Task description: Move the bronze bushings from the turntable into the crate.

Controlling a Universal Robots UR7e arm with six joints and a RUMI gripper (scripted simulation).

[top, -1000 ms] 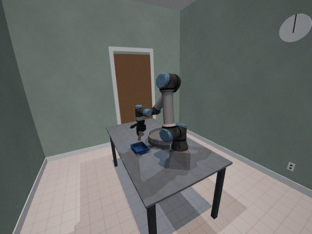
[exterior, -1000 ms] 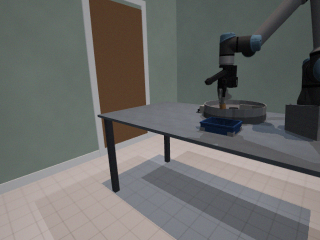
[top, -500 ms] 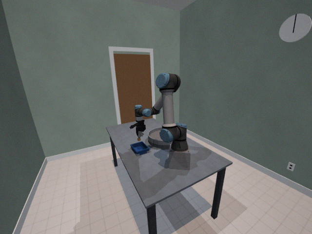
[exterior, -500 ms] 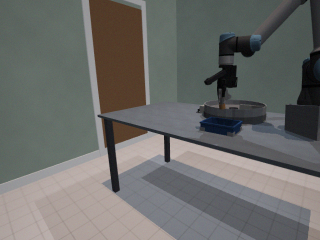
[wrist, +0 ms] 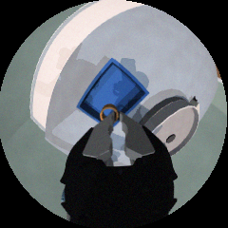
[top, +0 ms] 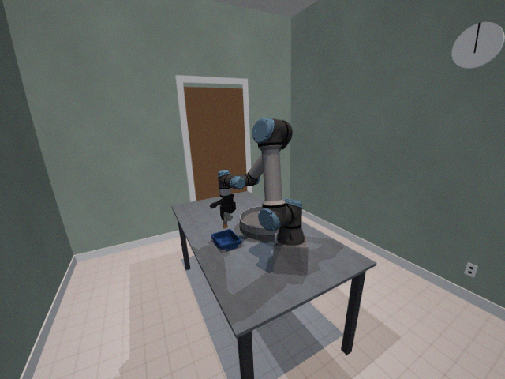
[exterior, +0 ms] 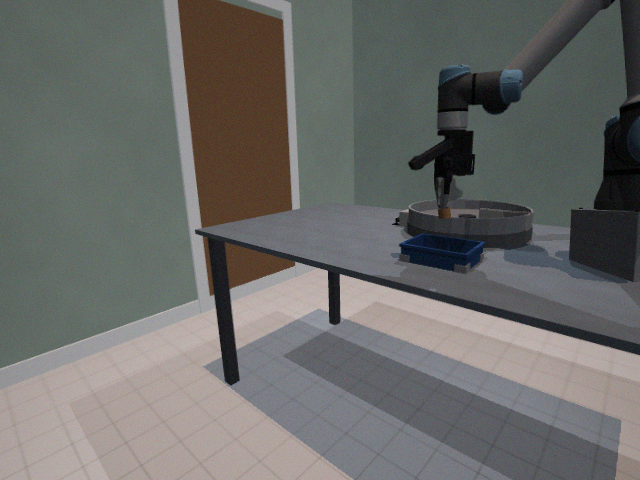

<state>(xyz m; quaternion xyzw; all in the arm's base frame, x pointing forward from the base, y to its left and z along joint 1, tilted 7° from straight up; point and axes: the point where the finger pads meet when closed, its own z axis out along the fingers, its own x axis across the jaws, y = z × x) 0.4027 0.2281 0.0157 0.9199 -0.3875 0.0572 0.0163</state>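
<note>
1. Currently, on the long grey table (top: 228, 277) (exterior: 310, 232) (wrist: 176, 43), beside the crate: a round, grey-walled turntable (top: 249, 229) (exterior: 470, 226) (wrist: 184, 125).
2. For landmark, the blue rectangular open crate (top: 226, 245) (exterior: 439, 257) (wrist: 106, 90).
3. Above the crate's level, black two-jaw gripper (top: 224, 222) (exterior: 443, 207) (wrist: 116, 112) clamped on a short bronze ring-shaped bushing (top: 224, 225) (exterior: 444, 212) (wrist: 109, 113), bore roughly upright.
4. Crucially, crate low and ahead in the wrist view; likely needs a short shift inward before release.

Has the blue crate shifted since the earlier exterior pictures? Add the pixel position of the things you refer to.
No. In the exterior view the blue crate (top: 225, 237) (exterior: 439, 258) (wrist: 102, 92) sits at the same spot against the turntable (top: 255, 232) (exterior: 467, 227) (wrist: 182, 125), with no visible shift.
</note>
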